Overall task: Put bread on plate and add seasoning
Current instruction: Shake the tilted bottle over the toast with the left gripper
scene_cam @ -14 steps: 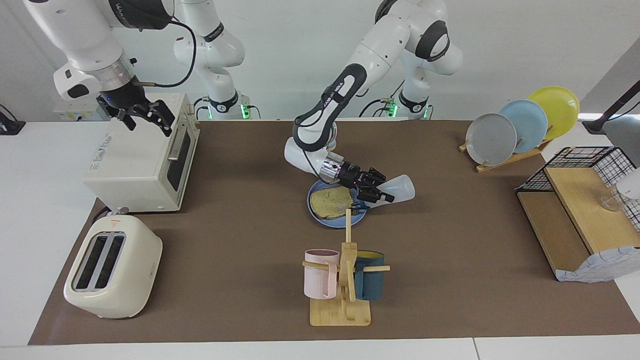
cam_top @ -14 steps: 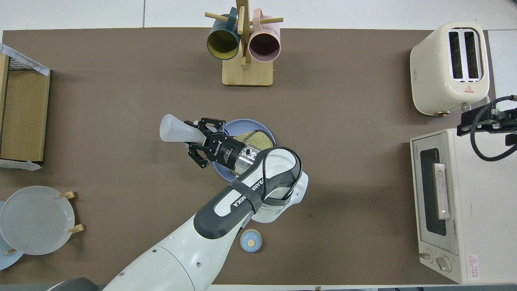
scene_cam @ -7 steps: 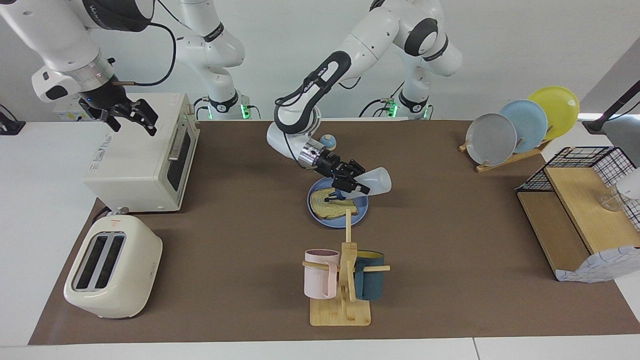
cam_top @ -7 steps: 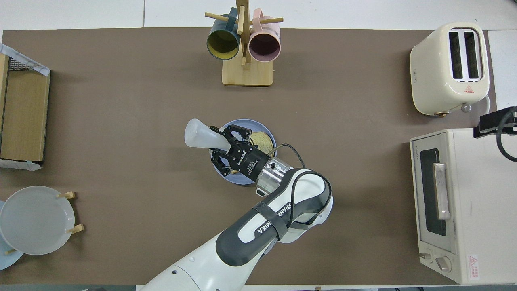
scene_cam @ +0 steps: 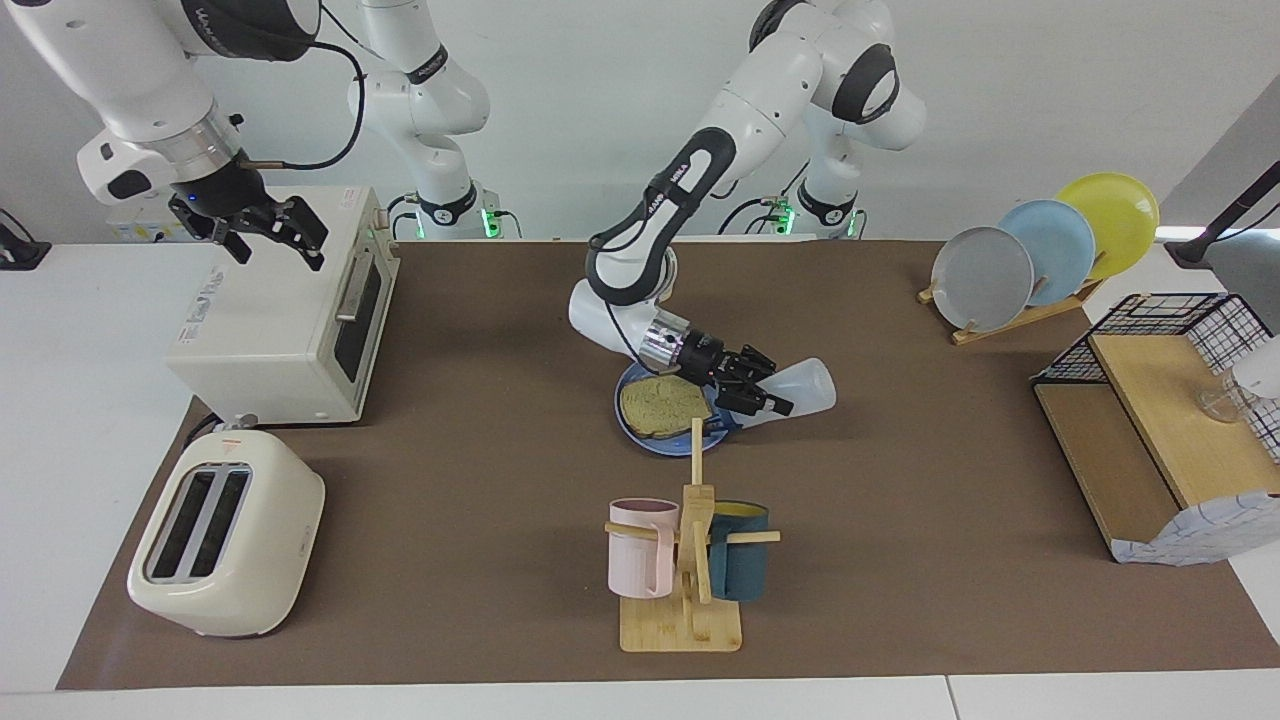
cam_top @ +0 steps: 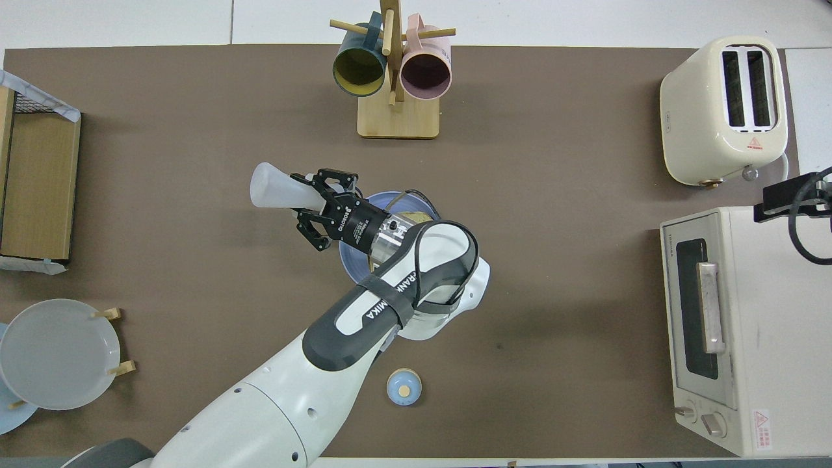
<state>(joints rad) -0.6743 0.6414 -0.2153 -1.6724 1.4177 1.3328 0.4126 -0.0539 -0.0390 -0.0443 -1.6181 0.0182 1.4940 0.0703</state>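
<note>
The bread [scene_cam: 662, 405] lies flat on the blue plate [scene_cam: 655, 443] in the middle of the table. My left gripper [scene_cam: 756, 388] is shut on the seasoning [scene_cam: 803, 384], a translucent white bottle held on its side over the plate's edge toward the left arm's end. Its cap end points at the bread and is hidden among the fingers. In the overhead view the left gripper [cam_top: 313, 208] holds the seasoning [cam_top: 274, 194], and the arm covers most of the plate [cam_top: 350, 252]. My right gripper [scene_cam: 268, 226] hangs open and empty over the toaster oven [scene_cam: 285, 310].
A mug tree [scene_cam: 690, 560] with a pink and a teal mug stands farther from the robots than the plate. A toaster [scene_cam: 228, 535] sits beside the toaster oven. A plate rack [scene_cam: 1040, 250] and a wooden shelf [scene_cam: 1160, 440] stand at the left arm's end. A small bell [cam_top: 403, 387] sits near the robots.
The left gripper swung the seasoning in over the bread, then back out toward the left arm's end. The right gripper shifted a little above the toaster oven.
</note>
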